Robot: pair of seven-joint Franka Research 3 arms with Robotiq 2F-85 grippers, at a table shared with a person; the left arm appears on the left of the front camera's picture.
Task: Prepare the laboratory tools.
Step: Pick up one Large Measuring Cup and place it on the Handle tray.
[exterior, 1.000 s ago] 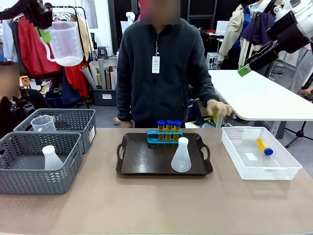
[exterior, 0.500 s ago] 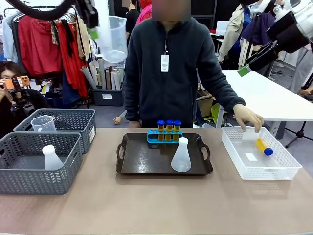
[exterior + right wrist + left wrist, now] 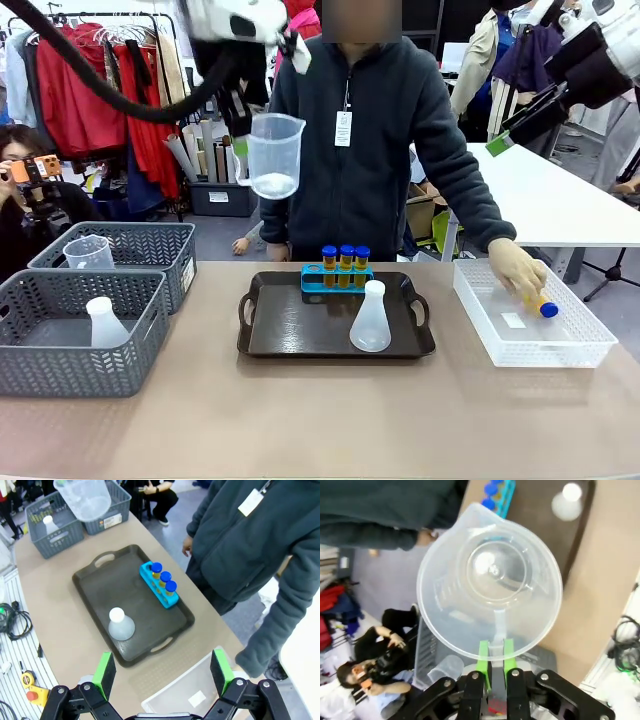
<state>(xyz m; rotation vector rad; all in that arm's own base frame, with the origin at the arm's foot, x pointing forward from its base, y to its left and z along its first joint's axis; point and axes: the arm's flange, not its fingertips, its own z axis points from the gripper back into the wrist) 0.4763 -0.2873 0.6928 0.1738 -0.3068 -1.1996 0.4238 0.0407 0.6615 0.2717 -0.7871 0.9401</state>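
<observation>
My left gripper (image 3: 240,142) is shut on the handle of the clear measuring beaker (image 3: 273,155), which hangs upright high above the left end of the dark tray (image 3: 300,335). In the left wrist view the green pads (image 3: 483,656) pinch the handle below the beaker (image 3: 490,580). On the tray stand a blue rack with three yellow, blue-capped tubes (image 3: 345,262) and a white conical flask (image 3: 371,318). A person's hand (image 3: 520,270) rests on another yellow tube (image 3: 540,300) in the white basket (image 3: 575,350). My right gripper (image 3: 162,672) hovers open high at the right, looking down on the rack (image 3: 160,584) and flask (image 3: 121,625).
Two grey baskets stand at the left: the near one (image 3: 60,370) holds a spare flask (image 3: 104,322), the far one (image 3: 150,240) a spare beaker (image 3: 88,252). The person stands close behind the tray. Bare tabletop lies in front of the tray.
My left arm has carried the beaker from the far upper left rightward and down over the tray's left end. The person's hand reached into the white basket onto the tube.
</observation>
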